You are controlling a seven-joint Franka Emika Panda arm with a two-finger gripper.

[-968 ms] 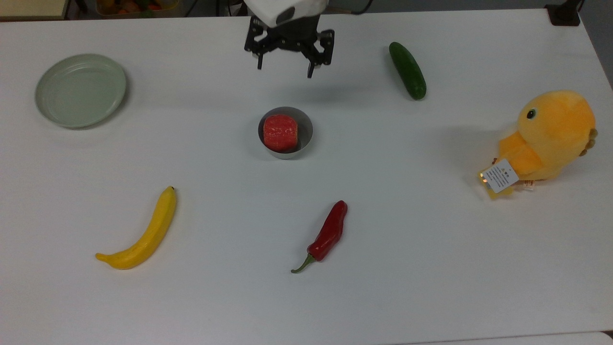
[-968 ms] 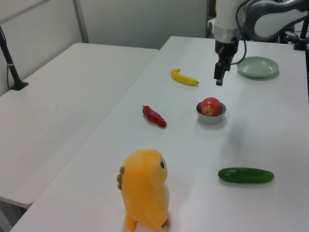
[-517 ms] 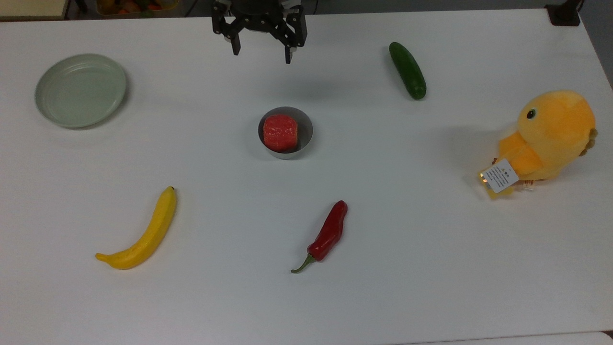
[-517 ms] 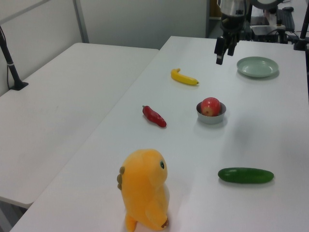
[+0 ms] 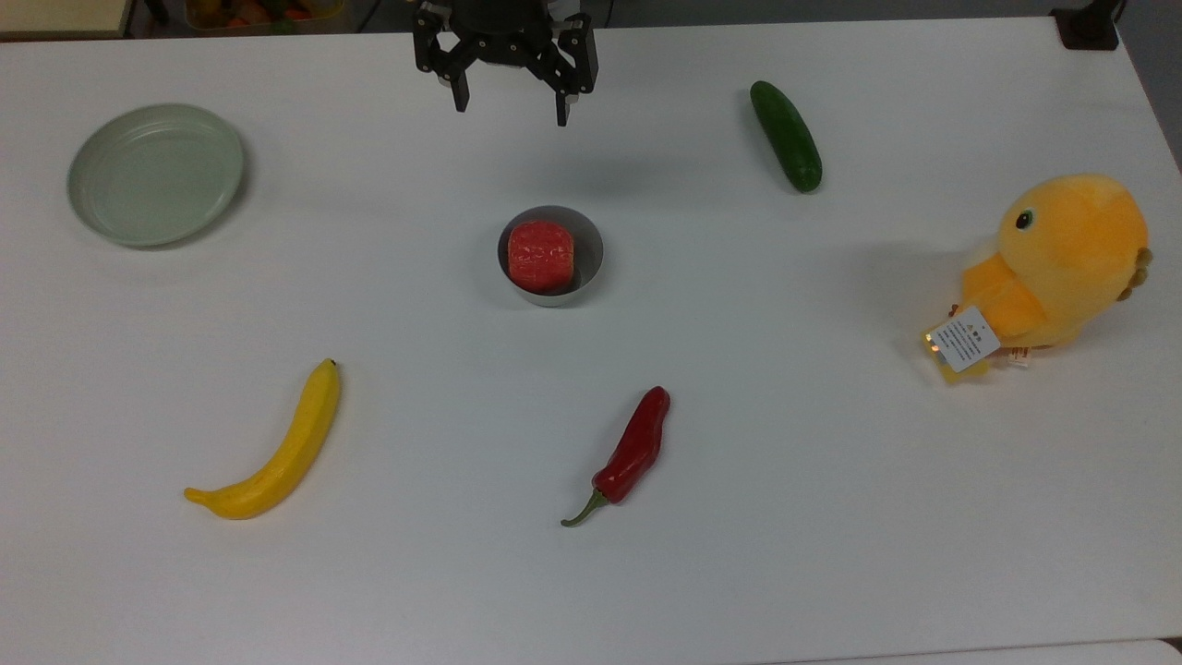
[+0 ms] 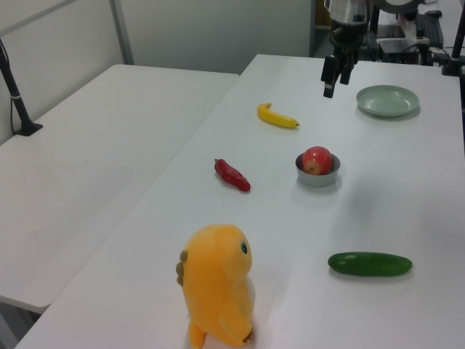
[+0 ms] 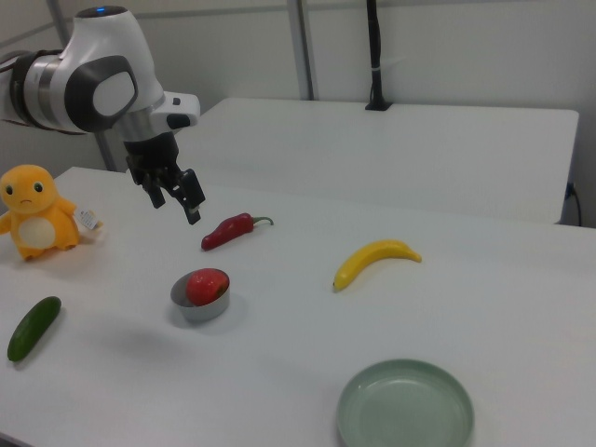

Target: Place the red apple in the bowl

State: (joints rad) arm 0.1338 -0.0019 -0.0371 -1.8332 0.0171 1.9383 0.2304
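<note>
We see the red apple [image 5: 540, 256] sitting inside the bowl [image 5: 587, 247] on the bench [image 5: 831, 517]. Our gripper [image 5: 511, 107] hangs released, fingers spread and empty, well apart from the bowl.

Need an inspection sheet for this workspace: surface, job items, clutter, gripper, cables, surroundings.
Surface: white table, no spills seen.
Job's things: red apple sits inside the grey bowl, mid-table.
Clutter: pale green plate, banana, red chili pepper, cucumber, yellow plush toy, all apart from the bowl.
Grippers: gripper open, holding nothing, raised above the table away from the bowl.
Cables: dark cable behind the arm.
Surroundings: second white table alongside; a black post stands on it.
</note>
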